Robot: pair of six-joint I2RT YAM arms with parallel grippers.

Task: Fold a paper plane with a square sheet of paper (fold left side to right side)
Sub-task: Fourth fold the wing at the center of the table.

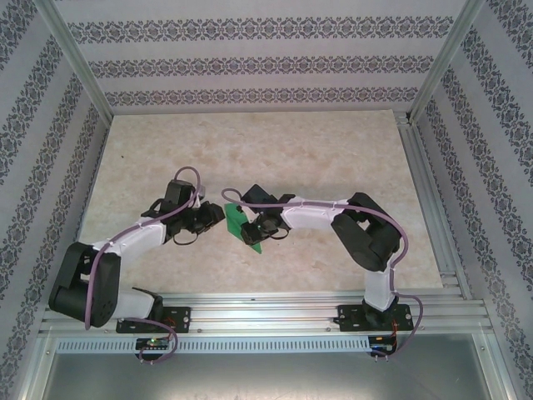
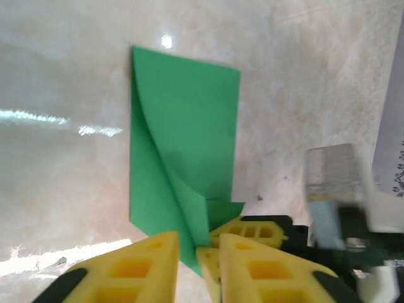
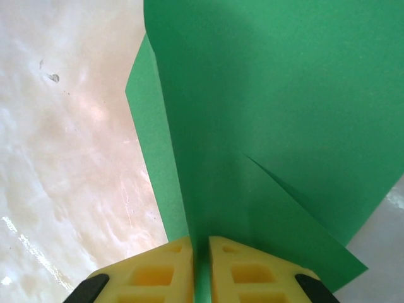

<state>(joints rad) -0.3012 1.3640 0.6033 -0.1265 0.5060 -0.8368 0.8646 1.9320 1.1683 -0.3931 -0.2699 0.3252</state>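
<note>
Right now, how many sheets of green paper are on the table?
1. The green sheet lies partly folded on the table, near its middle, pinched by the right gripper. Another hidden beneath cannot be excluded.

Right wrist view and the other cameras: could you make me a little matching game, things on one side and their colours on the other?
Things:
1. square sheet of paper
2. fingers of the right gripper
3. table
4. cable on the arm

Colours:
A. purple
B. pale marbled beige
C. bright green
D. yellow

Pairs: 1-C, 2-D, 3-B, 4-A
</note>
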